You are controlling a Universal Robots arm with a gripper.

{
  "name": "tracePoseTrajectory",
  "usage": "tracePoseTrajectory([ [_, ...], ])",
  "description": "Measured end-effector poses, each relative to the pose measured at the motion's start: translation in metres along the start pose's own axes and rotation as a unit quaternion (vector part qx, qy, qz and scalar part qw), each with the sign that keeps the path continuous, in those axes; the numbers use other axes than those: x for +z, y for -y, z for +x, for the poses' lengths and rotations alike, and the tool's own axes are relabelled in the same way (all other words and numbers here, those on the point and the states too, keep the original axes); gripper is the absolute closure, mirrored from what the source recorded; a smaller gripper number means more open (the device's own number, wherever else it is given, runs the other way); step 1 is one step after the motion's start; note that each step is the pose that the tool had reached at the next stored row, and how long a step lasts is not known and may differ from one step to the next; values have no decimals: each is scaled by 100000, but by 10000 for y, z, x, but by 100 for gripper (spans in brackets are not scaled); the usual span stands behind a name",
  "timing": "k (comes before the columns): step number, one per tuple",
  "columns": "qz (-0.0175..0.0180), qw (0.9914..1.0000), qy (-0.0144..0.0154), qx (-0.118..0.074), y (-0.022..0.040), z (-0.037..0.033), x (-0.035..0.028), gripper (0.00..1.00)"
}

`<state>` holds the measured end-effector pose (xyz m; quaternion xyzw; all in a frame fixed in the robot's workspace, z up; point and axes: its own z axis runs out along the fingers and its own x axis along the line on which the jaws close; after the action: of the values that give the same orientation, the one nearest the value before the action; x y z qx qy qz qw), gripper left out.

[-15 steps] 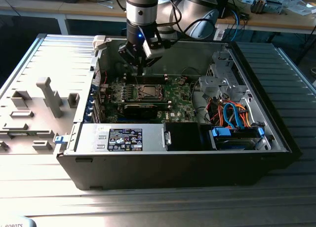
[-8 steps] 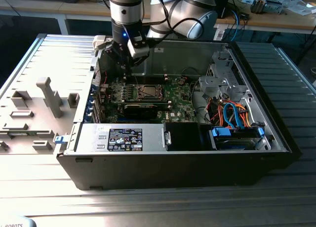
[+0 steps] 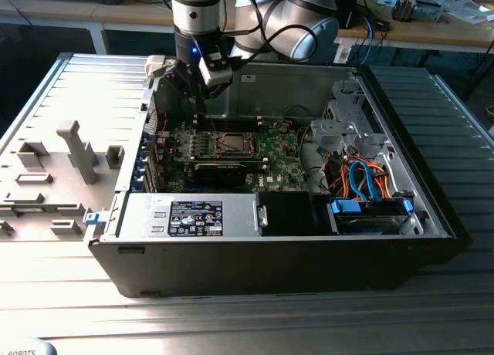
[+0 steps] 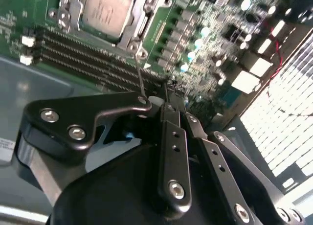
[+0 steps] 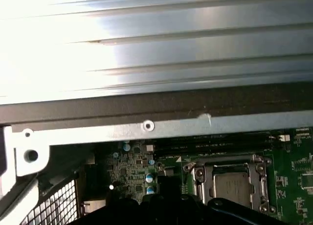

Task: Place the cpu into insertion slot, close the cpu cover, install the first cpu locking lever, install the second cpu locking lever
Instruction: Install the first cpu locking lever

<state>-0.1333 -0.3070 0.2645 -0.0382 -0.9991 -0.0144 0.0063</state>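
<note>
Inside the open computer case, the cpu sits in the insertion slot under the closed cpu cover; the gripper, fingers closed and empty, hovers near a thin locking lever.

Silver-grey square cpu: brushed metal top, dull sheen. Thin metal cpu cover: bright, smooth plate around it. Green motherboard: matt board. Black gripper: satin-finished metal links, shiny screw heads. Grey computer case: bare sheet metal, smooth. Ribbed grey counter: glossy, reflective metal.
</note>
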Motion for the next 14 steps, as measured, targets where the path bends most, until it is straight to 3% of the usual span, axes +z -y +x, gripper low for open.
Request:
tracePoseTrajectory([
  [7,20,100000,-53,-233,-16,-120,-1,89],
  [14,18,100000,-58,-234,-17,-129,0,89],
])
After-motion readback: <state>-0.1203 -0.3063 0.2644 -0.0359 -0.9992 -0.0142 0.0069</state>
